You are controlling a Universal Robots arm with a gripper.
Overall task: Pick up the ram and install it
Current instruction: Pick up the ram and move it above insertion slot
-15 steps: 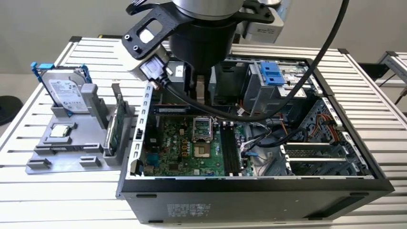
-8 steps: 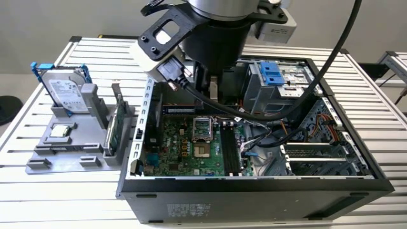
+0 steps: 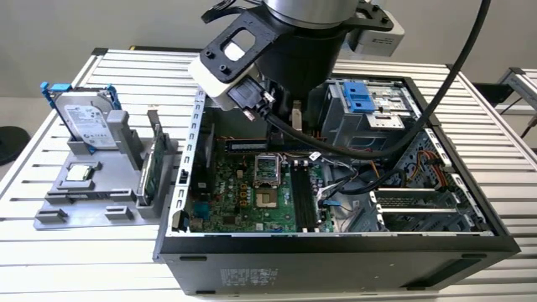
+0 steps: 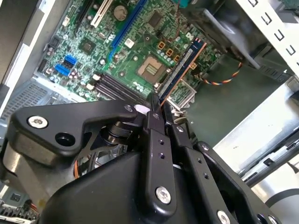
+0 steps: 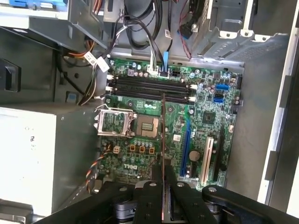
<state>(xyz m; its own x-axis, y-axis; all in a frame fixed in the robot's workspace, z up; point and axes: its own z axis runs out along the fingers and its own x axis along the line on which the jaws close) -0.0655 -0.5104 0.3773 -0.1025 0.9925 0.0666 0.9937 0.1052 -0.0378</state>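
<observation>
The ram (image 4: 182, 70) is seen in the second wrist view as a slim, dark strip with an orange-lit edge. It is held about its middle and projects lengthwise on both sides of the fingertips. In the first wrist view the ram (image 5: 163, 130) is presented edge-on as a thin line. The pincer (image 4: 160, 108) is clenched on the ram, a black finger pressed to either face. The ram is carried above the green motherboard (image 5: 201, 102) inside the open computer case (image 3: 336, 258); the black memory slots (image 5: 149, 86) lie below it, and whether they are touched cannot be told. In the exterior view the arm is placed over the case towards its twelve o'clock. At the case's nine o'clock a grey fixture (image 3: 84, 207) is set, on which a silver hard drive (image 3: 84, 119) with blue rails and a green card (image 3: 149, 167) are stood upright. Everything is borne by a white slatted tabletop (image 3: 84, 258). A pale wall (image 3: 84, 25) is seen at twelve o'clock, and a second slatted surface (image 3: 522, 82) at three o'clock.
</observation>
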